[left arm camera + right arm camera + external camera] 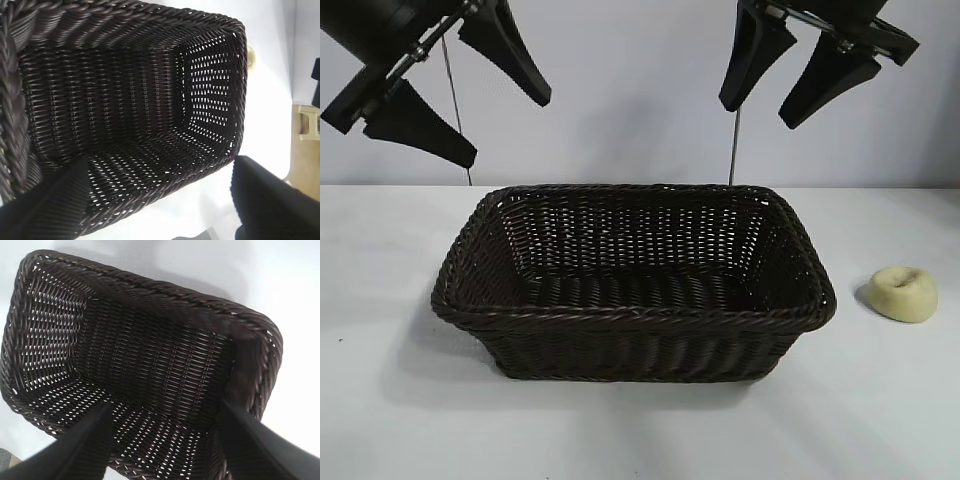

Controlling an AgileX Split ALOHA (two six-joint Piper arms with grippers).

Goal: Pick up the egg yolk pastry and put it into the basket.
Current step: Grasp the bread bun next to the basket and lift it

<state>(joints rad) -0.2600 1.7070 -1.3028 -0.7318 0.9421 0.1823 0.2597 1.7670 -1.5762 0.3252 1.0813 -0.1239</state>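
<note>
Pick not yet begun; approach step. Egg yolk pastry (904, 293) sits on table (880, 420), just beside basket (632, 318), on its right-hand end in ext. view.

Right gripper (801, 88) hangs high above basket's right rear, fingers apart, empty. Pastry lies below and outboard of it.

Left gripper (470, 108) up over left side, also spread, nothing held.

Next (my read): right arm swings outward, drops onto pastry.

The basket (632, 318) is dark brown, almost black, in a tight woven wicker pattern with a braided rim and small light gaps showing through its sides. The egg yolk pastry (904, 293) is pale yellow-cream and plain. Both rest on a white surface (390, 400), and the jaws above are matte black.
</note>
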